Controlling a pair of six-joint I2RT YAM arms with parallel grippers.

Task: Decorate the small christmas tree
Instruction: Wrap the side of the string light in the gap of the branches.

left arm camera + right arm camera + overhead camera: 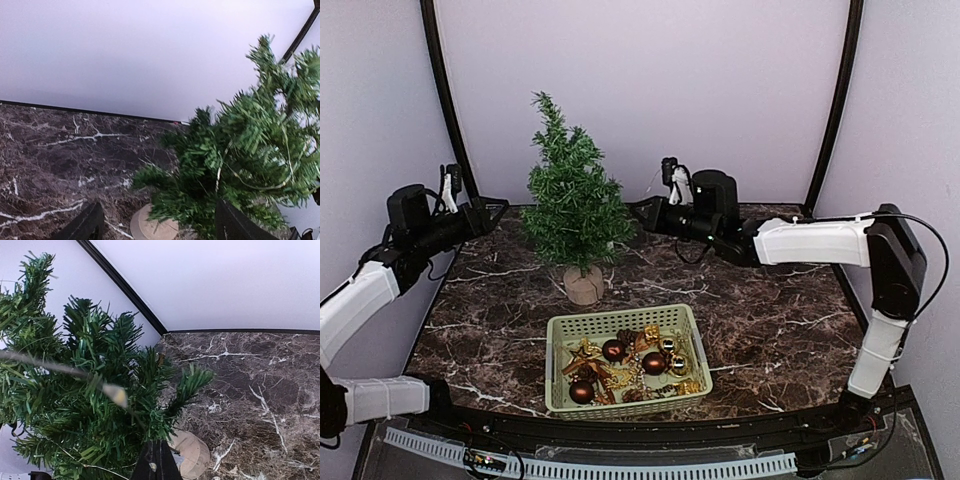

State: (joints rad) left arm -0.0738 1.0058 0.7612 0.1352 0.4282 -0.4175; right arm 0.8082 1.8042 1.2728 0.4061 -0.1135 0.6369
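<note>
Left end effector (159, 215) spread, right end effector (156, 450) pressed together, flanking the small christmas tree (575, 200).

No writing, label, brand, number or sign can be read in any of the three views.
</note>
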